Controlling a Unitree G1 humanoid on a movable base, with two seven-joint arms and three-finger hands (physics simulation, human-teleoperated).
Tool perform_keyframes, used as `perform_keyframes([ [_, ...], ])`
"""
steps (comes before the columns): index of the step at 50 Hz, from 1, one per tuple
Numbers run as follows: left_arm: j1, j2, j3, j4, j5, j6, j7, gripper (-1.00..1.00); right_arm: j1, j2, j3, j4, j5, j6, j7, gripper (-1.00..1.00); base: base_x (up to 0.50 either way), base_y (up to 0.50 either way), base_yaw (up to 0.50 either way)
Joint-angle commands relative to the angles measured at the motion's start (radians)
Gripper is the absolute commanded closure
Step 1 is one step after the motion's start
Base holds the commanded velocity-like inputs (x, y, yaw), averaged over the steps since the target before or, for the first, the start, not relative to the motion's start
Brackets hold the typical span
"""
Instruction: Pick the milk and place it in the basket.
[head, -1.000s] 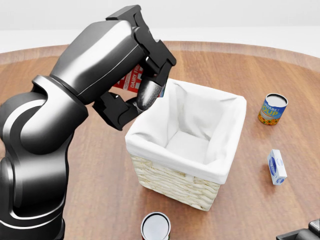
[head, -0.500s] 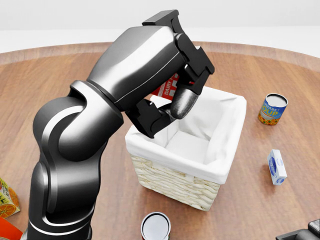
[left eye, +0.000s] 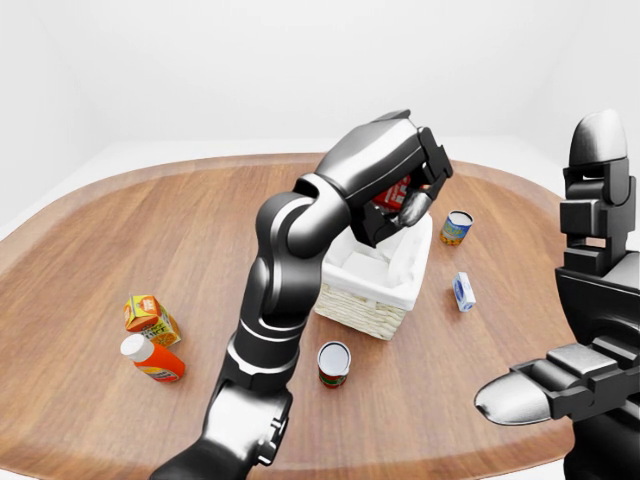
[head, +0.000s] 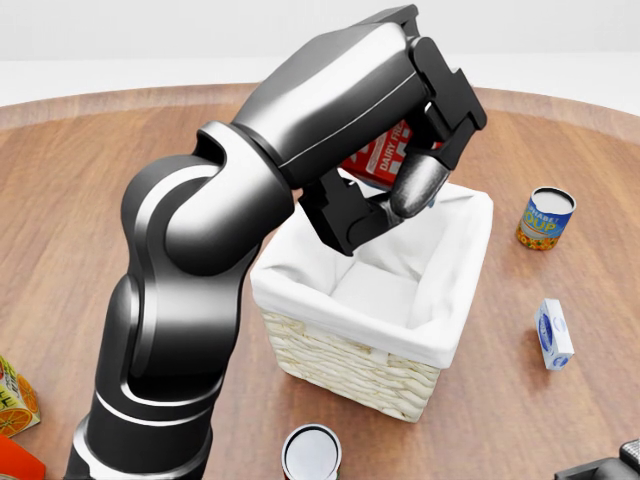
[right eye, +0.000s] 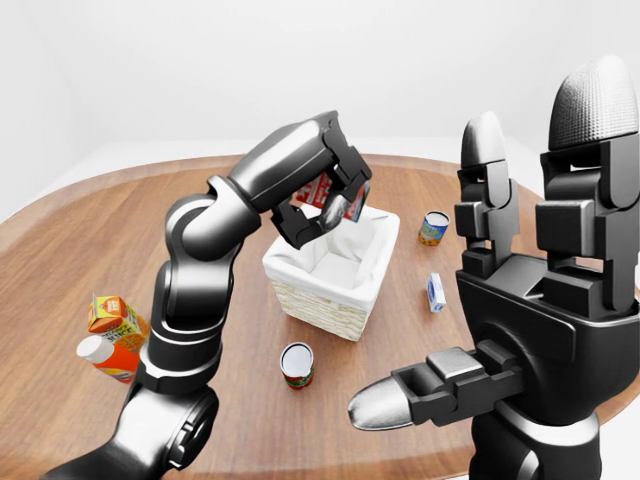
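The milk (head: 378, 154) is a red-and-white carton held tilted in my left hand (head: 405, 165), whose fingers are shut round it. Hand and carton hang in the air over the upper left part of the basket (head: 338, 366), a square wicker basket with a white cloth liner. Nothing lies inside the basket. The arm hides most of the carton. My right hand (right eye: 480, 270) is raised close to the camera at the right of the eye views, fingers spread open and holding nothing.
On the round wooden table (head: 90, 200), a soup can (head: 545, 218) and a small blue-and-white box (head: 553, 333) lie right of the basket. Another can (head: 311, 453) stands below it. An orange carton (left eye: 150, 316) and a white-capped bottle (left eye: 152, 358) lie at the left.
My left arm has swung right and upward with the milk, from beside the basket's left rim to above its opening. The basket and other items have not moved.
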Motion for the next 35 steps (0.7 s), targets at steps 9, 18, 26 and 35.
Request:
perform_keyframes([
  [9, -0.103, -0.003, 0.02, 0.16, -0.17, 0.0, 0.125, 1.0, 0.007, -0.02, 0.004, 0.0, 0.02, 0.0, -0.021, -1.0, 0.0, 0.0, 0.0],
  [18, -0.084, 0.009, 0.02, 0.236, -0.204, 0.0, 0.183, 1.0, 0.011, -0.023, 0.008, 0.0, 0.022, 0.0, -0.022, -1.0, 0.0, 0.0, 0.0],
  [26, -0.092, 0.037, 0.039, 0.338, -0.225, 0.0, 0.233, 1.0, 0.011, -0.018, 0.01, 0.0, 0.015, 0.0, -0.018, -1.0, 0.0, 0.0, 0.0],
  [35, -0.081, 0.044, 0.037, 0.366, -0.227, 0.0, 0.25, 1.0, 0.014, -0.02, 0.011, 0.0, 0.016, 0.0, -0.018, -1.0, 0.0, 0.0, 0.0],
])
